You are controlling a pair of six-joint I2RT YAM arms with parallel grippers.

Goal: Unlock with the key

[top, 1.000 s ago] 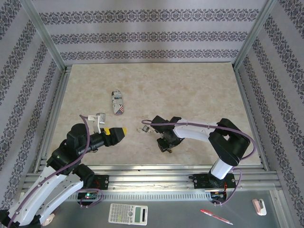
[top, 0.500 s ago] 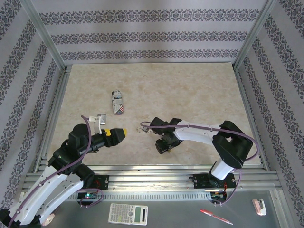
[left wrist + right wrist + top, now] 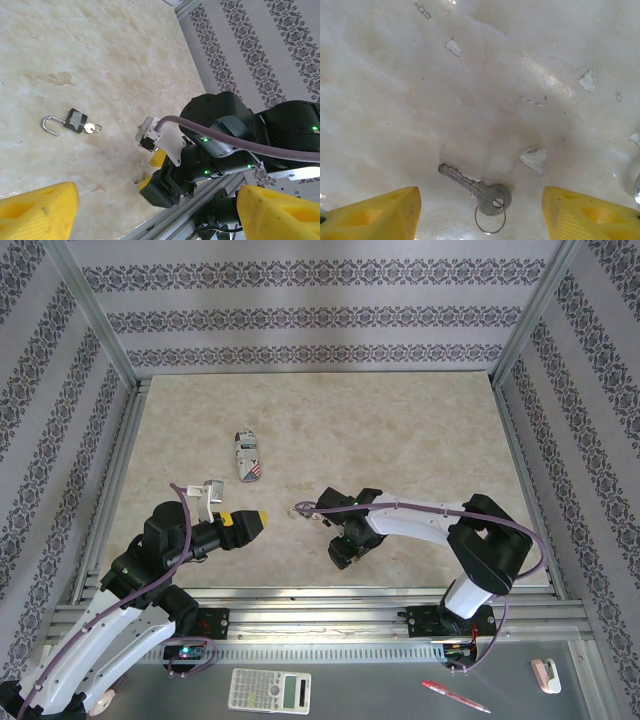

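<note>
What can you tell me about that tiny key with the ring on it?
It is a small, flat, silver-grey metal key with a round head and a notched blade. A thin wire ring runs through the hole in its head. It lies flat on the pale, marbled table, blade pointing up-left in the right wrist view. It sits between the yellow fingertips of the open right gripper, touching neither.

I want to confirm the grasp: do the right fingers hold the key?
No, the key lies flat on the table in the gap between the two yellow right fingers, apart from both.
</note>
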